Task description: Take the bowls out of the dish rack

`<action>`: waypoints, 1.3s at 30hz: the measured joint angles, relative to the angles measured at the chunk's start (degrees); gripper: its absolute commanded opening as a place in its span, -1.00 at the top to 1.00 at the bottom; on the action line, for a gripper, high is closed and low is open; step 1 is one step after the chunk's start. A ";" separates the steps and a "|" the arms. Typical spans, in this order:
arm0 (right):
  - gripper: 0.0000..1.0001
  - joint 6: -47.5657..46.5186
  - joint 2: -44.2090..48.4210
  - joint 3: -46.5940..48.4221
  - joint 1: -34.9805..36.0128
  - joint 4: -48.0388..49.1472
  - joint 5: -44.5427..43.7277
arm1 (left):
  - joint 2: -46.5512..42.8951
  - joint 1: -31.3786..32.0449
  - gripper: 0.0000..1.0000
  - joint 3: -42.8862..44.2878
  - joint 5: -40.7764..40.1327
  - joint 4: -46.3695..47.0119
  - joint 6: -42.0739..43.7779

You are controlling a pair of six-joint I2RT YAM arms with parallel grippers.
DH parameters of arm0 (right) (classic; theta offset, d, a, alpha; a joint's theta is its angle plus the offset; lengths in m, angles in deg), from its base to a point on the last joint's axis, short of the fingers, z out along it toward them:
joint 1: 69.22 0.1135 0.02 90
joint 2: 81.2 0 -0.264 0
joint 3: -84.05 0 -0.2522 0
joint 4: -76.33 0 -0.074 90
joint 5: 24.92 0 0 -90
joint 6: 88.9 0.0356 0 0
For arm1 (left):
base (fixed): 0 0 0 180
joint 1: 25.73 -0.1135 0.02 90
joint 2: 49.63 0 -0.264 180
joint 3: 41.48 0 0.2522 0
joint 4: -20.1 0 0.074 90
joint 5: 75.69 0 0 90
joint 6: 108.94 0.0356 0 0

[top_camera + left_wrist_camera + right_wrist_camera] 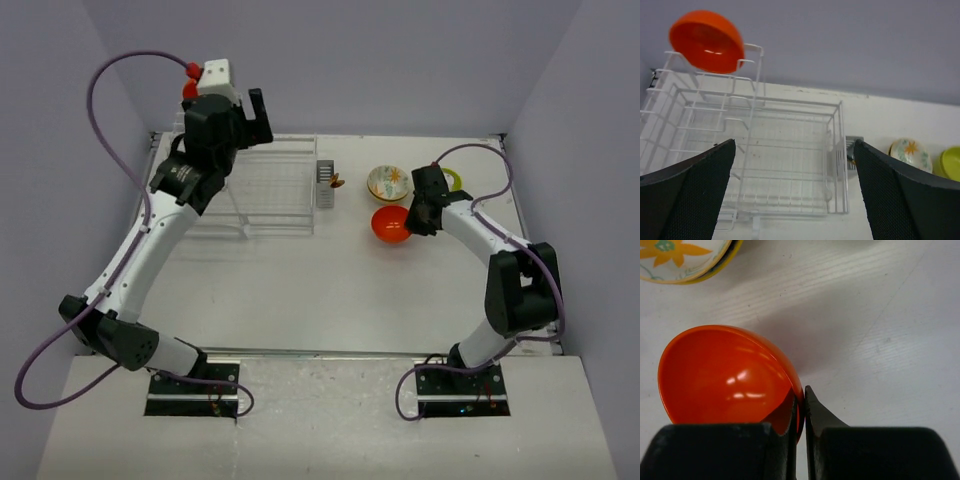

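Observation:
The white wire dish rack (272,190) stands at the back left; it also shows in the left wrist view (836,107). An orange-red bowl (707,40) sits tilted on its tall tier, mostly hidden behind my left arm in the top view (189,88). My left gripper (794,145) is open and empty above the rack's flat section (250,120). My right gripper (801,400) is shut on the rim of a second orange-red bowl (725,375), low over the table (390,224). The flower-patterned bowl (388,183) and the lime green bowl (456,180) rest on the table beside it.
The grey cutlery caddy (325,183) hangs on the rack's right side, with a small brown thing (338,182) next to it. Purple walls close in the back and both sides. The flower bowl (675,255) lies just beyond the held bowl.

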 measured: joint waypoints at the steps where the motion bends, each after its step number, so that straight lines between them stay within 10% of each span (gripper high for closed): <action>1: 1.00 0.57 -1.57 0.02 0.00 1.09 -0.37 | -0.13 -3.32 -1.00 0.57 -1.11 -0.02 -3.37; 6: 0.61 2.27 -6.95 0.11 -1.33 3.41 -0.52 | 0.52 -11.69 -1.00 2.36 1.03 -0.20 -15.52; 10: -0.24 3.08 -7.19 0.11 -2.23 4.72 -0.35 | 3.32 -18.34 -1.00 4.17 4.26 0.20 -23.06; 16: -0.95 3.39 2.08 -1.97 -2.21 4.31 -1.53 | 4.98 -23.63 -1.00 3.56 7.52 1.55 -32.44; 25: -0.98 0.28 28.28 -0.39 -2.23 2.21 -4.20 | 13.64 -30.60 -1.00 5.75 14.80 8.02 -48.28; 39: -0.98 -3.98 37.33 -0.22 -2.23 -0.94 3.82 | 26.56 -30.32 -0.74 9.31 15.80 16.94 -59.69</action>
